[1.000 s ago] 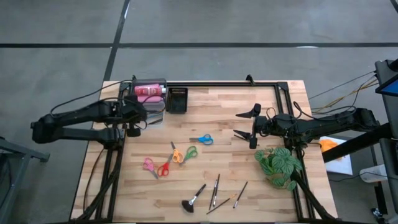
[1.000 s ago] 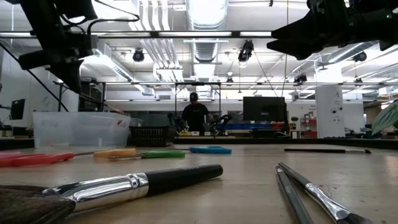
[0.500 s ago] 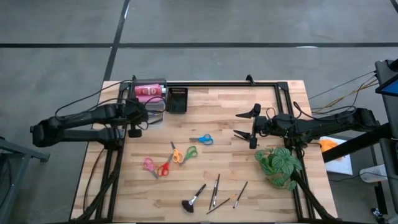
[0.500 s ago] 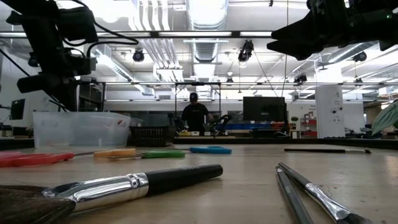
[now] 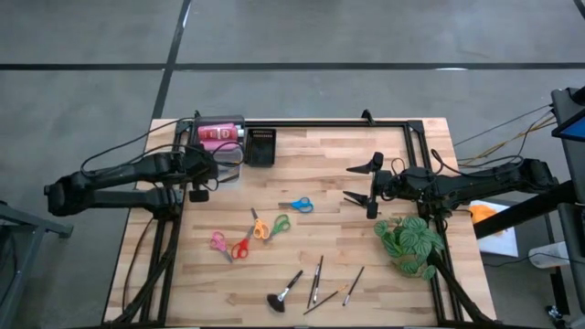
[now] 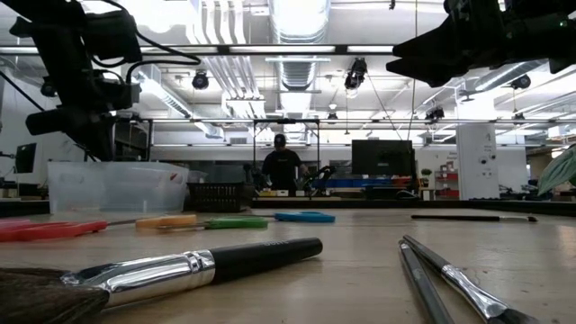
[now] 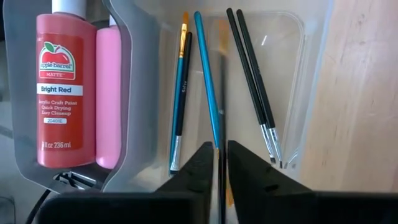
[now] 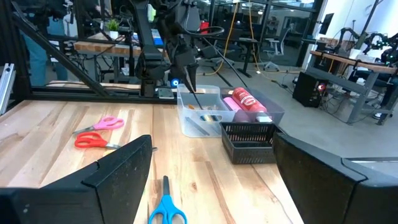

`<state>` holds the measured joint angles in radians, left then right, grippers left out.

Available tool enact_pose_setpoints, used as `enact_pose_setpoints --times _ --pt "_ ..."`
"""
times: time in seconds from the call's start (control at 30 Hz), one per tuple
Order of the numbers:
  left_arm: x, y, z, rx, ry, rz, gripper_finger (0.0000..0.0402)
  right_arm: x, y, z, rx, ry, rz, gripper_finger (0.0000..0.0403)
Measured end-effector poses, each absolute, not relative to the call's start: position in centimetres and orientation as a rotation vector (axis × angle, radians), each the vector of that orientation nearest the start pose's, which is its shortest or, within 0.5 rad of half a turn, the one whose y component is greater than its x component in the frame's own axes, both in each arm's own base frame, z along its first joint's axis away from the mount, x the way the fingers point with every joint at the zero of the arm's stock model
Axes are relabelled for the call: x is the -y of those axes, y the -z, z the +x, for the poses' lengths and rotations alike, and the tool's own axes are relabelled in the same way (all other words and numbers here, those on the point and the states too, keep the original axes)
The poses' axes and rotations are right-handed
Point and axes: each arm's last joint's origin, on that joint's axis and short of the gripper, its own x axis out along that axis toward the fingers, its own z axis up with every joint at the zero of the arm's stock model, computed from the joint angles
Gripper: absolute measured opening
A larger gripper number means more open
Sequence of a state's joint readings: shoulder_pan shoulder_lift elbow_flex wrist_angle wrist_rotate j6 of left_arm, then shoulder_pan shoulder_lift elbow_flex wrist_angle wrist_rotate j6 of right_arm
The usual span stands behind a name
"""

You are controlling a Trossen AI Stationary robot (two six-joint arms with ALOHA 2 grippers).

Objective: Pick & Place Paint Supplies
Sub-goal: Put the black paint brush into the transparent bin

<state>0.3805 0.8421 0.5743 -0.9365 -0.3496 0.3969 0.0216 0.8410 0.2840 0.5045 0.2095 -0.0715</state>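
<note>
My left gripper (image 5: 216, 164) hangs over the clear tub (image 5: 239, 174) at the table's far left, shut on a thin dark brush (image 7: 222, 93) that points down into it. Several brushes (image 7: 208, 81) lie on the tub's floor. A red bottle (image 7: 59, 93) and a pink bottle (image 7: 109, 93) lie in the compartment beside them. Blue scissors (image 5: 297, 205), orange and green scissors (image 5: 270, 227) and pink and red scissors (image 5: 228, 245) lie flat mid-table. More brushes (image 5: 315, 283) lie near the front edge. My right gripper (image 5: 358, 181) waits open at the right. My left gripper has the thin brush's handle (image 7: 222, 140) between its two fingers, which stand very close together. It comes from above, slanting down over the tub. The brush hangs below the fingers (image 8: 188, 70), its lower end (image 8: 194, 99) inside the tub.
A black slotted tray (image 5: 260, 146) stands next to the tub along the far edge. A green leafy plant (image 5: 411, 242) sits at the right edge, just near of my right gripper. Bare wood lies between the tub and the scissors.
My left gripper has come down over the clear tub with the brush, then held still. My right gripper has kept still.
</note>
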Motion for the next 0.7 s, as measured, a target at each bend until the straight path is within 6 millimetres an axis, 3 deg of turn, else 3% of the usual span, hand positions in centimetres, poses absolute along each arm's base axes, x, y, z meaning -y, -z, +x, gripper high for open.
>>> enact_pose_setpoints --times 0.23,0.53,0.7 --pt "-5.8 -20.5 11.7 -1.336 -0.382 0.312 0.0096 0.2 -21.7 18.0 -0.06 0.186 -0.077 0.0331" --pt "-5.8 -20.6 11.7 -1.335 -0.381 0.315 0.0102 0.2 -21.7 18.0 -0.06 0.186 -0.077 0.0331" --pt "-5.8 -21.7 11.9 -1.317 -0.388 0.318 0.0102 0.2 -21.7 18.0 -0.059 0.186 -0.077 0.0331"
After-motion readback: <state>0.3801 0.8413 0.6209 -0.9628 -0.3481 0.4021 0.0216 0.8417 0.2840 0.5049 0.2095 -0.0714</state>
